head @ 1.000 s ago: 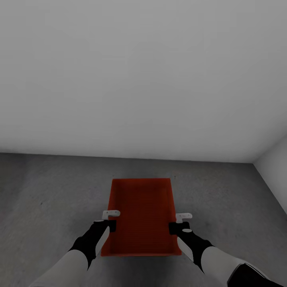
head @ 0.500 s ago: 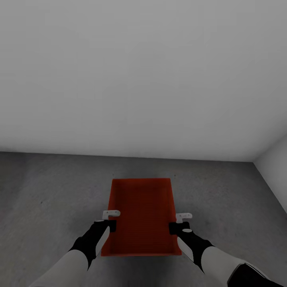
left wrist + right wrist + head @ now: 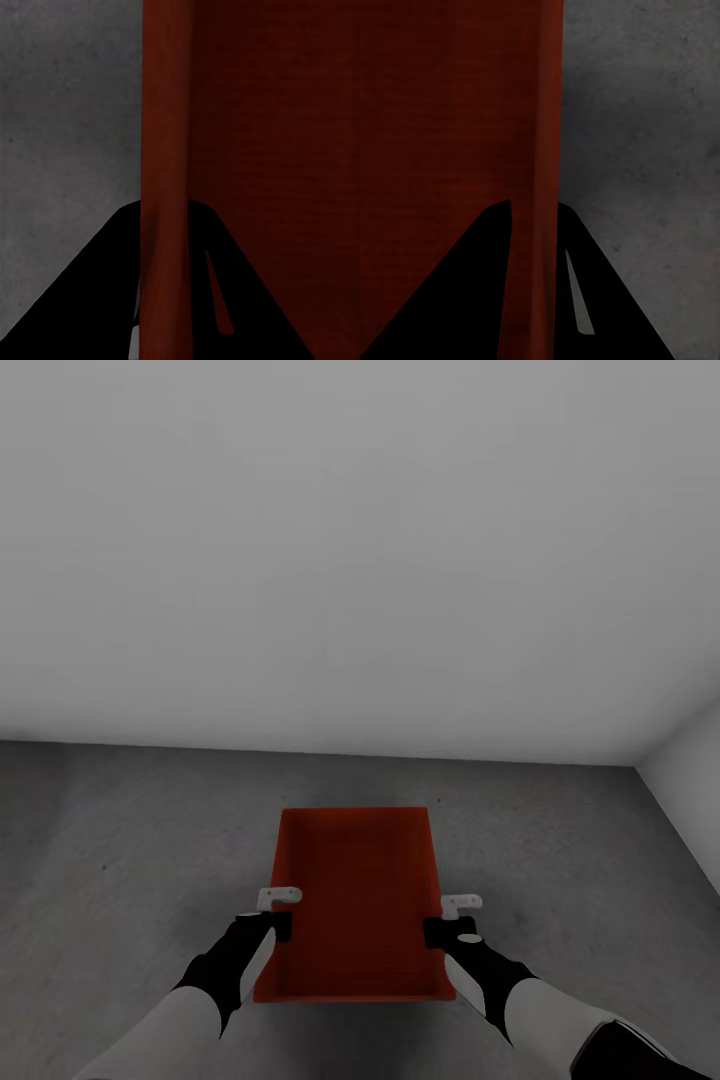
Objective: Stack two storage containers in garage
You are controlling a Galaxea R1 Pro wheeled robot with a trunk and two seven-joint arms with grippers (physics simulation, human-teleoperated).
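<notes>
Between the two grippers sits one storage container [image 3: 352,900], an orange-red box with no lid. Its long way runs straight away from the robot, toward the pale grey wall [image 3: 360,560]. The short near end is close to the robot's arms.

The left gripper [image 3: 272,915] is at the box's left long wall. In the left wrist view one dark finger is on each side of that thin wall [image 3: 165,187], so the fingers [image 3: 97,300] look clamped on it. The right gripper [image 3: 452,920] is at the box's right long wall, just across from the left one. In the right wrist view its fingers [image 3: 607,300] also sit one on each side of the wall [image 3: 547,150], clamped on it. Both grippers are about as near to the box as each other.

Under and around the box is the dark grey floor [image 3: 130,840] of the garage. I cannot tell if the box rests on the floor or hangs just above it. I think the box is about to be set down or let go. For that, both grippers should open together, so the box does not tip.
</notes>
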